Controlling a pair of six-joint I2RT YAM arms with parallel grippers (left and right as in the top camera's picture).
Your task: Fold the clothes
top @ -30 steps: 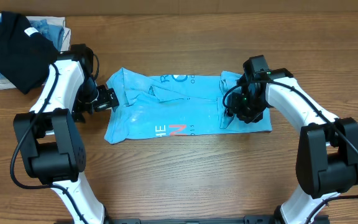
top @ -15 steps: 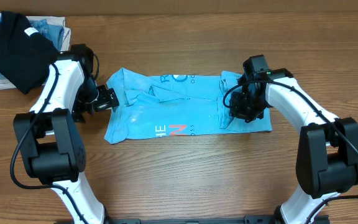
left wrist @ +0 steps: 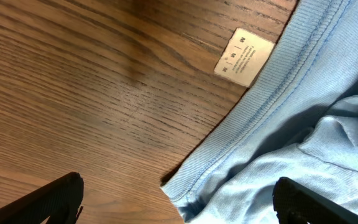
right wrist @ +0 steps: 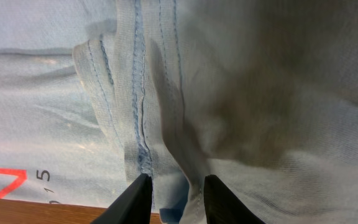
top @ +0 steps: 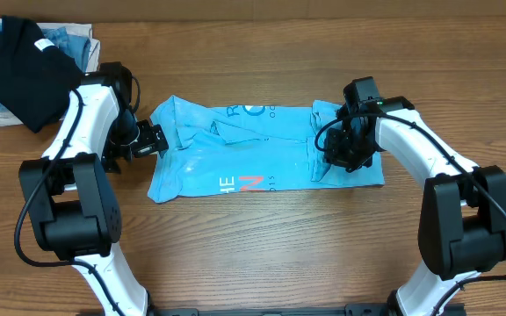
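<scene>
**Light blue t-shirt (top: 253, 158) laid flat on table (top: 262, 263), right gripper closing on right end**

In the overhead view the light blue t-shirt is seen stretched from left to right across the middle of the wooden table, with rumpled folds along its upper part. White lettering and a small red-orange mark (top: 251, 183) are printed near its lower edge, just below centre.

The left gripper (top: 158, 139) is placed at the shirt's left edge. Its fingers (left wrist: 55, 199) are spread wide (one at each lower corner of the left wrist view), and nothing is held between them. Below it the ribbed collar (left wrist: 253, 112) is shown running diagonally. A small white label (left wrist: 244, 57) lies on the wood at the collar's outer edge, in the upper right of that frame.

The right gripper (top: 343, 156) is set down on the shirt's right end. In the right wrist view its fingers are drawn close together at the bottom of the frame, and a stitched fold of the blue cloth lies between them, not yet pinched.

At the upper left of the overhead frame, a black folded shirt (top: 20, 61) is stacked on denim-blue and white garments (top: 68, 39), well apart from the t-shirt.
</scene>
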